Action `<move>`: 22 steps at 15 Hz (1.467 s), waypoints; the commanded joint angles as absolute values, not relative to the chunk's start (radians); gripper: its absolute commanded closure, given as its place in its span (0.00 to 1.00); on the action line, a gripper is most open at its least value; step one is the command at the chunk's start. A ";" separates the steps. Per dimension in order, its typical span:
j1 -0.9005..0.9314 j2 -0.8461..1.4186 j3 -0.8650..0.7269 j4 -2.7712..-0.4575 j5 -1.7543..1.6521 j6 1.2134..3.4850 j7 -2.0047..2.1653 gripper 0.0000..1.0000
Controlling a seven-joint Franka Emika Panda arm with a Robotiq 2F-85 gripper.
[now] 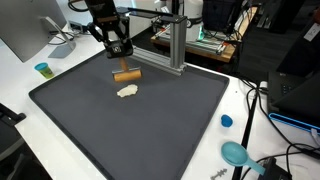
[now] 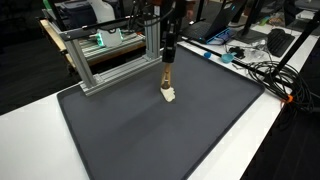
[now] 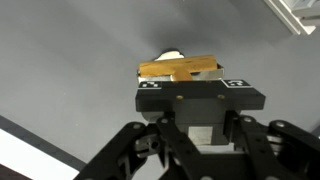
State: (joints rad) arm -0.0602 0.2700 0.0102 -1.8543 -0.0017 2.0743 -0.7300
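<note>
Wooden roller (image 1: 126,75), one only, is held above the dark mat (image 1: 160,130), toward its far edge in an exterior view. One pale lump (image 1: 127,91) sits just near of it, apart. Your tool (image 1: 117,50) hangs above the roller, jaws partly closed, holding it. Two square marks (image 3: 150,86) on the tool in the wrist view are too small to read. The white counter (image 1: 15,95) carries one blue cup (image 1: 41,69) at left and one blue cap (image 1: 226,120) at right.

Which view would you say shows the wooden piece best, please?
Wrist view: the piece appears large and close, its whole length showing. In both exterior views it is small, and in an exterior view it looks foreshortened under the end effector.
</note>
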 commanded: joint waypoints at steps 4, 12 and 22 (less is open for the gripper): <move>-0.076 0.313 0.035 -1.819 0.038 2.031 -0.860 0.53; -0.063 0.376 0.032 -1.818 -0.038 2.189 -0.845 0.78; -0.047 0.415 0.012 -1.849 -0.169 2.169 -0.786 0.78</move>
